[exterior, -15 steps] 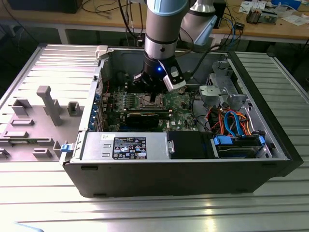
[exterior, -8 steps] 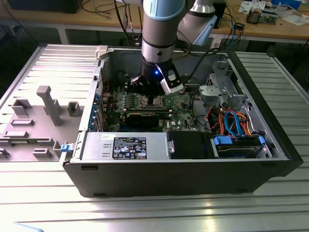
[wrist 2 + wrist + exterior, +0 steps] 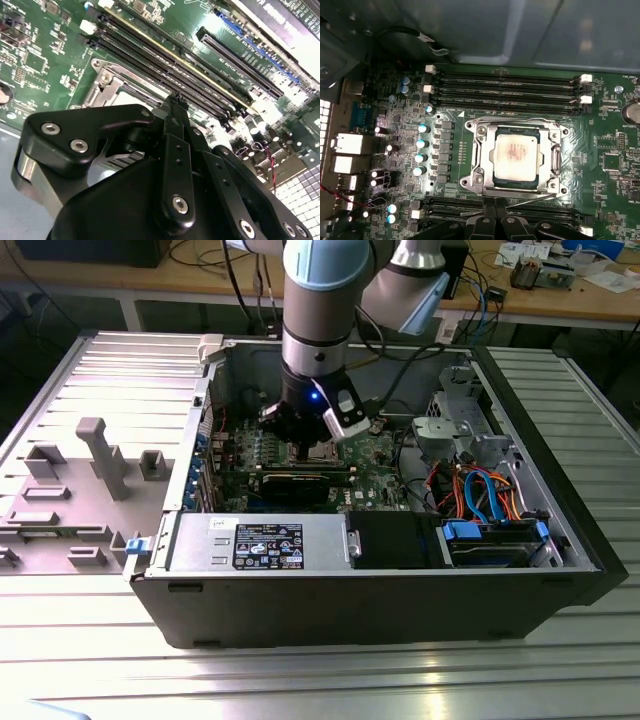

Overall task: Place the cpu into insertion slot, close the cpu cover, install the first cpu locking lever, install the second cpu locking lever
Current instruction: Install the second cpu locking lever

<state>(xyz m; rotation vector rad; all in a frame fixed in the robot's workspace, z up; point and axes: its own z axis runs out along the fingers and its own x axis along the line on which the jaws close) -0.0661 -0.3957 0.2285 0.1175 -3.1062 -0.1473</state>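
Board (image 3: 395,100): your view runs past capacitors to the slot (image 3: 517,156) | cpu (image 3: 514,154): seated in the slot, cover (image 3: 555,160) down around it, framing it for locking | Gripper (image 3: 496,216): fingers pinched together, empty, at the socket's edge near a lever.

Arm (image 3: 318,300): silver-grey tube, light-blue joint caps. Gripper (image 3: 175,107): black linkage fingers, silver screw heads; blue light at wrist.

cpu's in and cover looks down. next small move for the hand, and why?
Probably press the lever beside the hand down toward its latch. The cpu sits under the closed cover, but that lever seems to lie slanted and not yet hooked.
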